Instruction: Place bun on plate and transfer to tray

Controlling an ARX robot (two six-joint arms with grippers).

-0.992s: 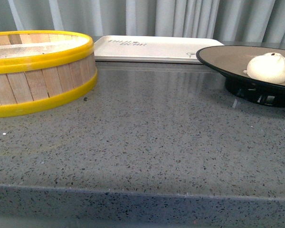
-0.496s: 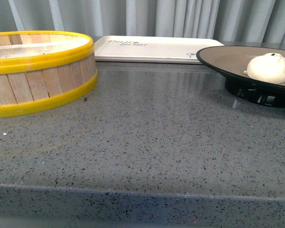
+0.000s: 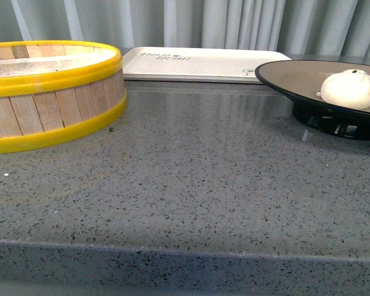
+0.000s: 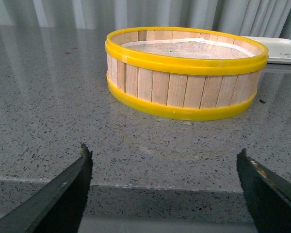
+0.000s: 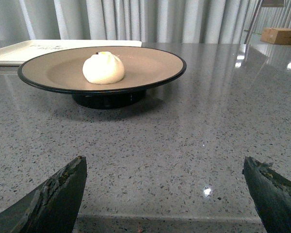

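bun (image 5: 103, 68) sits on plate (image 5: 150, 60). plate stands on counter (image 5: 184, 145), straight ahead of right fingers (image 5: 58, 194) and well apart from them. right fingers spread wide apart. left fingers (image 4: 63, 194) likewise spread wide apart, with yellow-rimmed steamer basket (image 4: 184, 82) ahead of them. tray (image 3: 203, 61) lies flat on counter beyond basket and plate.

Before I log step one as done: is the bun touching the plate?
Touching. The right wrist view shows the bun resting on the plate, with no gap beneath it.
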